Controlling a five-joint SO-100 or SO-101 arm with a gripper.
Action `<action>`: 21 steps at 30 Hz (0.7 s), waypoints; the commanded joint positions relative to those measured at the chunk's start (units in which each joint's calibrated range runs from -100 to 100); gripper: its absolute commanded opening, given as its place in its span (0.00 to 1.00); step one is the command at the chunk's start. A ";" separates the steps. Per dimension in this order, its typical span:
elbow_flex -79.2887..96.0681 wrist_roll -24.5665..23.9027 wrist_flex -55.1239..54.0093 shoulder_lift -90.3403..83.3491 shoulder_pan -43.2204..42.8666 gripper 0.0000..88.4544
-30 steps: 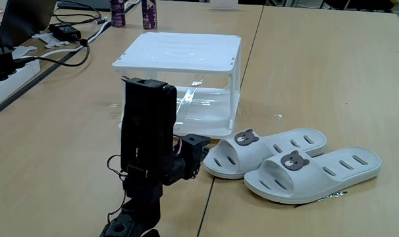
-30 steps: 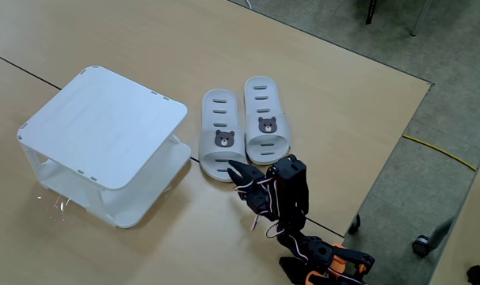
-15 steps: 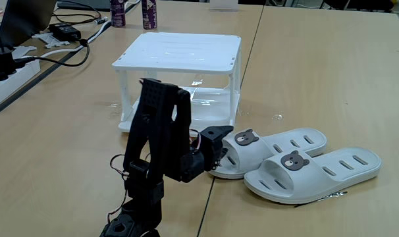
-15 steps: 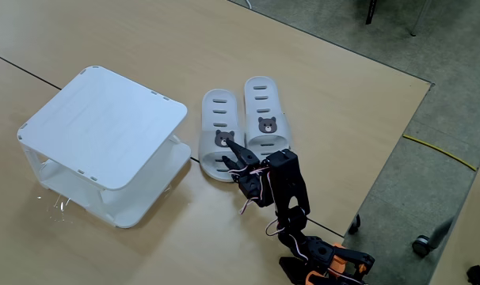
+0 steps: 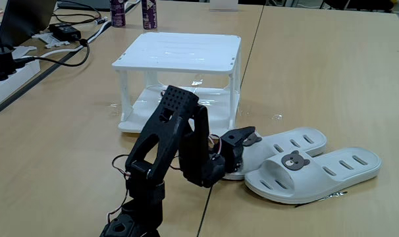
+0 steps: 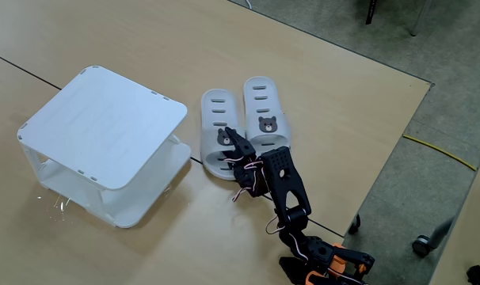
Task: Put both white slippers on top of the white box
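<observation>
Two white slippers with bear badges lie side by side on the wooden table. In both fixed views the one nearer the box [image 5: 295,140] [image 6: 215,111] is partly covered by my black arm. The other slipper [image 5: 324,171] [image 6: 261,107] lies free beside it. My gripper [image 5: 242,146] [image 6: 234,150] is low over the strap end of the nearer slipper, open, with one finger above the strap; whether it touches is unclear. The white box [image 5: 180,51] [image 6: 101,119], a two-tier rack, stands apart from the slippers with nothing on its flat top.
A power strip and cables [image 5: 15,66] lie at the far left, and two bottles [image 5: 149,13] stand behind the box. Bare table lies to the right of the slippers. My arm's base [image 6: 319,261] sits at the near edge.
My arm has leaned forward and lowered, carrying the gripper from beside the slipper's toe to over its strap. Slippers and box have not moved.
</observation>
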 commanded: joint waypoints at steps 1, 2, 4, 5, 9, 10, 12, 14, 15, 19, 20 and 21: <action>-4.91 0.42 -1.22 -0.06 1.72 0.32; -4.91 0.42 -1.22 0.02 1.72 0.30; -4.55 0.42 -1.14 0.11 1.72 0.19; -4.28 0.42 -1.14 0.11 1.64 0.12; -3.92 0.42 -0.79 0.19 1.64 0.01; -4.01 0.42 -0.88 0.11 1.64 0.01; -4.37 0.42 -1.05 -0.48 2.30 0.01; -5.63 0.42 -0.53 -2.17 3.12 0.01; -5.45 0.42 -0.10 -4.18 3.53 0.01; -5.54 0.42 9.39 -15.71 3.86 0.01; -5.45 0.42 12.41 -19.33 4.11 0.01; -5.36 0.42 15.60 -22.86 4.19 0.01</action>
